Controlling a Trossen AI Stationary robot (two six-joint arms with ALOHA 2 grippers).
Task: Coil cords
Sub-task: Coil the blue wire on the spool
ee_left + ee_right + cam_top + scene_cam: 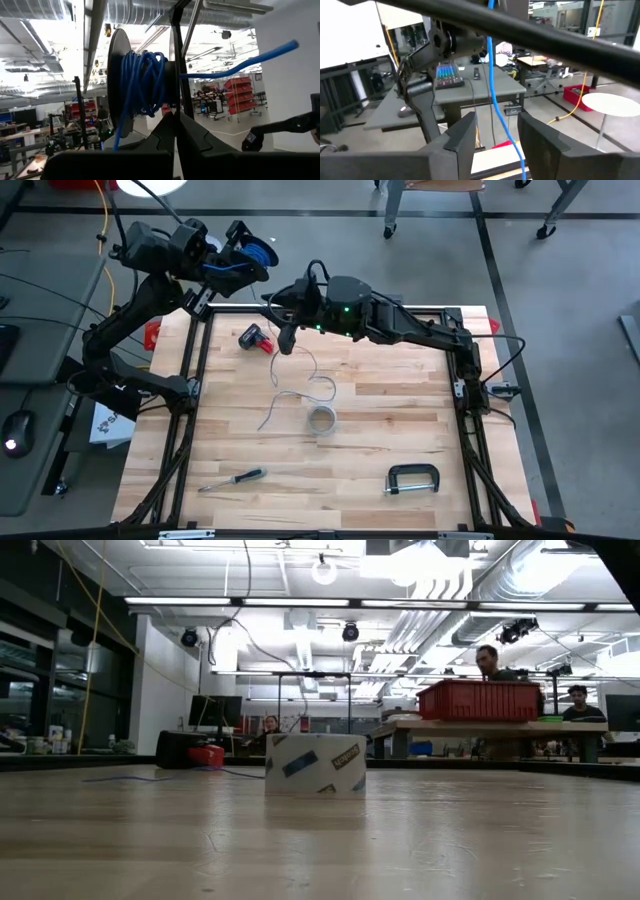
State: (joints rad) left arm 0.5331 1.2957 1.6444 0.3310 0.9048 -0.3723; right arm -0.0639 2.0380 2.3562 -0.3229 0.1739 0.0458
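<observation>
A black spool (120,85) wound with the blue cord (145,82) is held high over the table's far left corner by my left gripper (174,117), which is shut on it; the high view shows spool (257,252) and gripper (235,252). A free length of blue cord (492,75) hangs down between the fingers of my right gripper (495,145), which is open at the far left of the table (287,338). I cannot tell whether a finger touches the cord. The pale grey cord (300,388) lies in loose curves on the tabletop. My left gripper pinches the thin edge of one spool flange (173,95) between its two fingers. The spool is lifted clear of the table, its axle roughly level. The blue cord leaves the spool sideways as a free strand (240,64).
A tape roll (320,420) stands mid-table, large in the low view (315,763). A red and black tool (257,337) lies far left, a screwdriver (232,478) near left and a C-clamp (412,478) near right. People sit at benches beyond the table (490,662).
</observation>
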